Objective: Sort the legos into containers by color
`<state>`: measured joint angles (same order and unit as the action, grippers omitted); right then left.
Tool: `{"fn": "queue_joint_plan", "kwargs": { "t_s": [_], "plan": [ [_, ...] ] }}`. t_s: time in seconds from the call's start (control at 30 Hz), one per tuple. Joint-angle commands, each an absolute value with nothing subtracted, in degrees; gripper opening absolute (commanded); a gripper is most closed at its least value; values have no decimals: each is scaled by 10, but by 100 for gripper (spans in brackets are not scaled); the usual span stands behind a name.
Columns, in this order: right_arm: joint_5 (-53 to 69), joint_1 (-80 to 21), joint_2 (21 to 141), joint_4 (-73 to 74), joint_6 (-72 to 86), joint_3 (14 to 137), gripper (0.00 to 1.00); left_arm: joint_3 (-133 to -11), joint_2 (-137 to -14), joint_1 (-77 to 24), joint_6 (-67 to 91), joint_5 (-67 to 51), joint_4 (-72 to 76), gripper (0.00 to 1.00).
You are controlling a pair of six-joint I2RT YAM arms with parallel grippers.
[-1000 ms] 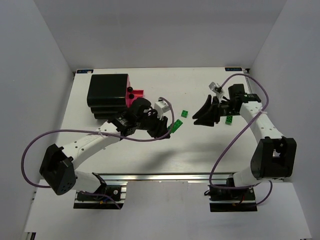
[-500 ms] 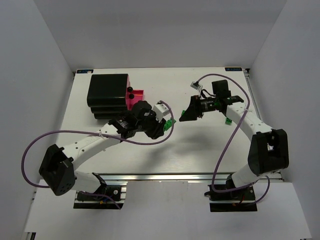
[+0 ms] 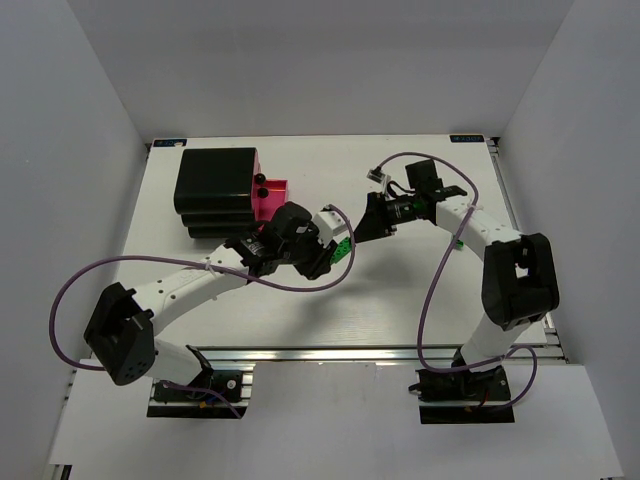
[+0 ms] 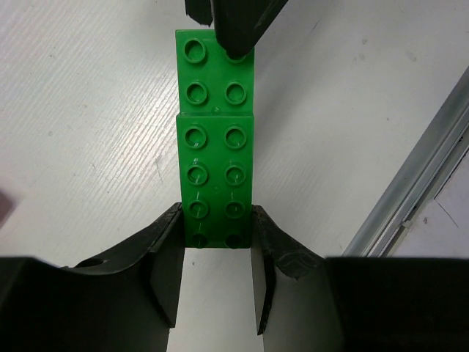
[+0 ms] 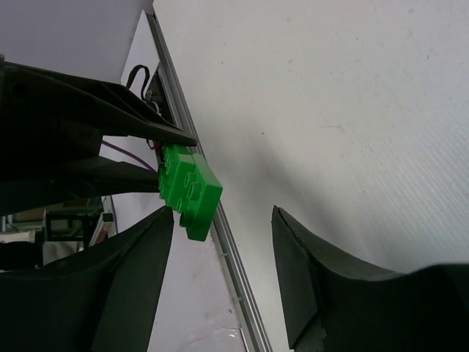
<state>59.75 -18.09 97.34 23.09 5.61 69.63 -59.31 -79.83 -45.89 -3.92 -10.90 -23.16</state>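
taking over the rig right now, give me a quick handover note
The left pincer is shut on one end of the green strip.
The right pincer is open at the strip's far end, one finger on it.
The black cabinet is back left, one pink drawer pulled out.
Done: drawer contents not visible.
Left: green strip into a drawer.

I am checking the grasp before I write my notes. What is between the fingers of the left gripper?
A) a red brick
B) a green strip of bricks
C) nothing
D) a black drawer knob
B: the left wrist view shows the left gripper closed on the near end of the green strip, with one finger pressing on each side of it.
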Motion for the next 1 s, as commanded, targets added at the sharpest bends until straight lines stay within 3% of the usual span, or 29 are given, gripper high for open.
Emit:
{"fn": "queue_joint_plan", "kwargs": {
  "t_s": [0.0, 0.4, 0.5, 0.53, 0.63, 0.8, 0.97],
  "plan": [
    [611, -188, 981, 244, 57, 729, 61, -620, -793, -461, -45, -109, -228, 16],
    [650, -203, 994, 254, 52, 735, 44, -634, -804, -466, -40, -114, -221, 16],
    [657, -202, 994, 254, 51, 731, 29, -637, -809, -466, -38, -112, -219, 16],
    [659, -203, 995, 253, 49, 730, 16, -637, -809, -466, -39, -112, -219, 16],
    [661, -200, 992, 250, 48, 725, 0, -640, -811, -466, -38, -108, -221, 16],
    [641, -199, 984, 240, 47, 715, 0, -638, -801, -466, -40, -100, -220, 16],
    [536, -194, 969, 242, 28, 715, 0, -641, -787, -466, -41, -66, -228, 16]
  ]
}}
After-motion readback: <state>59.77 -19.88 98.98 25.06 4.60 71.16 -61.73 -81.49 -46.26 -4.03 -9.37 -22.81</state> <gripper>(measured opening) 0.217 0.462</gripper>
